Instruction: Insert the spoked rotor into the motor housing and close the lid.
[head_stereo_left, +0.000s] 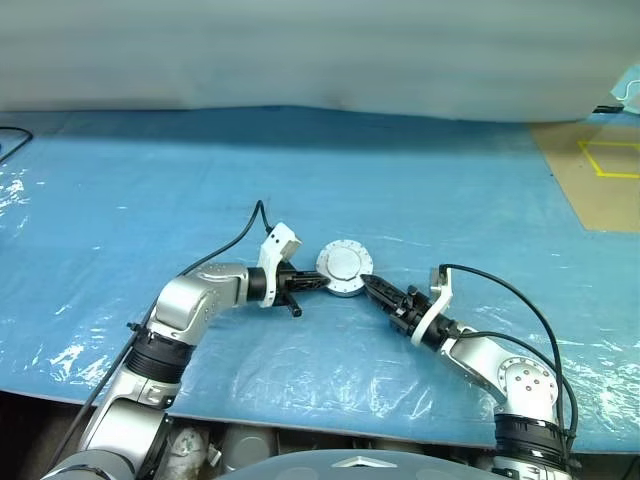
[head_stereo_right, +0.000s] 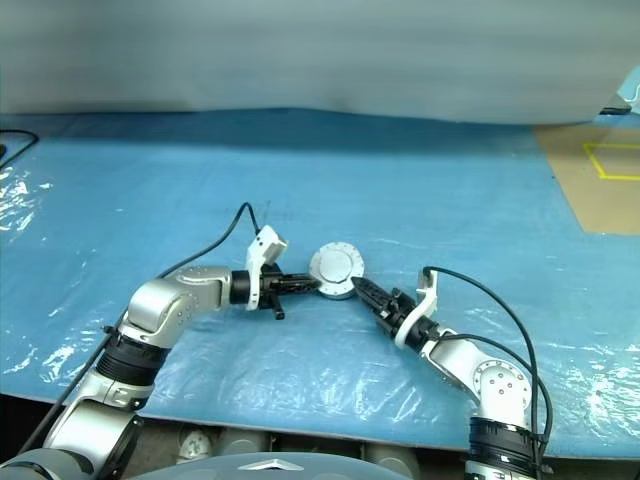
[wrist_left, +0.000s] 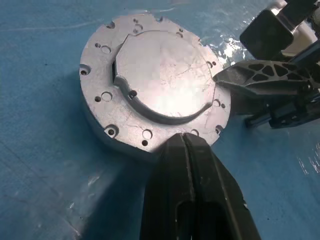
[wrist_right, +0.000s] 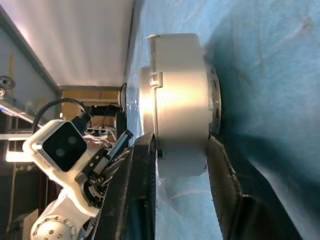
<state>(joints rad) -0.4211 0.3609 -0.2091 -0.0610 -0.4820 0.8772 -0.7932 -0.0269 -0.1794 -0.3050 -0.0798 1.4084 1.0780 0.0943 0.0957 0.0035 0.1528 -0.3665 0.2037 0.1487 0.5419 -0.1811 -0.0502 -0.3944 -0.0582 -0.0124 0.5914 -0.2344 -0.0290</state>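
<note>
Left gripper (head_stereo_left: 318, 281): We are keeping its two black fingers (wrist_left: 190, 165) pressed tight together, with nothing between them. The tips are touching the left edge of the motor housing (head_stereo_left: 344, 285), like a finger pushing on it.

Motor housing: We are holding it up off the blue sheet (head_stereo_left: 420, 190), right between our two grippers. We are seeing its grey round side in the right wrist view.

Lid (wrist_left: 162, 77): It is lying flat on top of the housing, smooth side up. It is looking shut, or very nearly shut. We cannot tell if it is clicked all the way down.

Spoked rotor: We are thinking it is already inside, under the lid, but this is only our guess.

Right gripper (wrist_right: 180, 155): We are holding its fingers partly open, one on each side of the housing's edge. They are squeezing the housing from top and bottom, it seems, with the lid under one finger.

Step in hand: We are thinking this is the last press to close the lid.

How to do it well: We are wanting to keep the left tips still so the housing is not sliding away. We are wanting to squeeze slowly and evenly with the right one.

What could go wrong: The shiny sheet is looking slippery, so a hard push may be sending the housing sliding sideways.
</note>
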